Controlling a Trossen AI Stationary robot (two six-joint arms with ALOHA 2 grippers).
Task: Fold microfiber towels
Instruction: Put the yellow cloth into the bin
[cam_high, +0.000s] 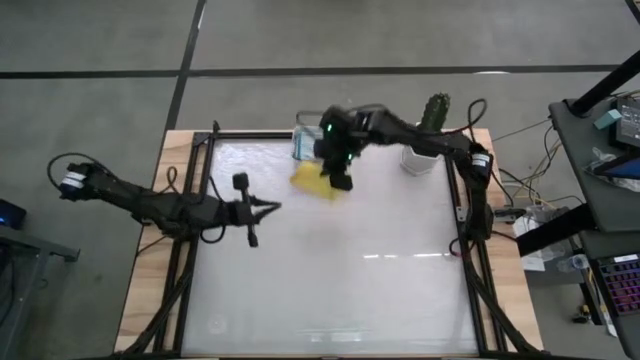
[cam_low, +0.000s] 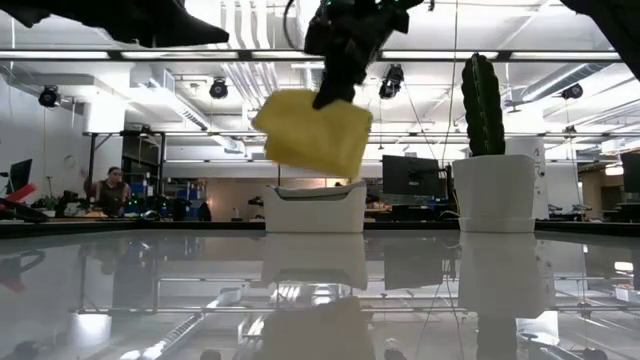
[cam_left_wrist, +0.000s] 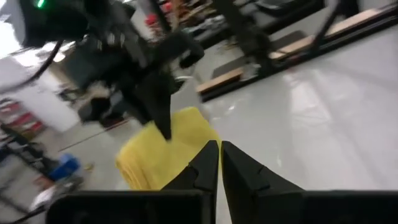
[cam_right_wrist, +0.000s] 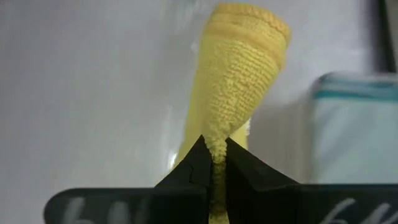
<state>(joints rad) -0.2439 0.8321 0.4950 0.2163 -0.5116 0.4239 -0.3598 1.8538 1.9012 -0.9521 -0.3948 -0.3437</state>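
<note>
A folded yellow microfiber towel (cam_high: 313, 182) hangs in the air over the far middle of the table, with my right gripper (cam_high: 341, 181) shut on it. In the low view the towel (cam_low: 312, 132) hangs well above the tabletop, in front of the white tub (cam_low: 313, 208). My left gripper (cam_high: 272, 208) is shut with nothing in it and stands at the left, pointing toward the table's right; the towel (cam_left_wrist: 166, 148) shows beyond its fingertips. My right gripper pinches the folded yellow towel at one edge (cam_right_wrist: 216, 148) between its two fingers, several layers together. The fingers slant down from the far right. The towel hangs below them, lifted clear of the table and slack.
A white tub (cam_high: 308, 143) stands at the table's far edge, just beyond the towel. A white pot with a green cactus (cam_high: 430, 135) stands at the far right. The glossy tabletop (cam_high: 340, 280) lies open toward the near edge.
</note>
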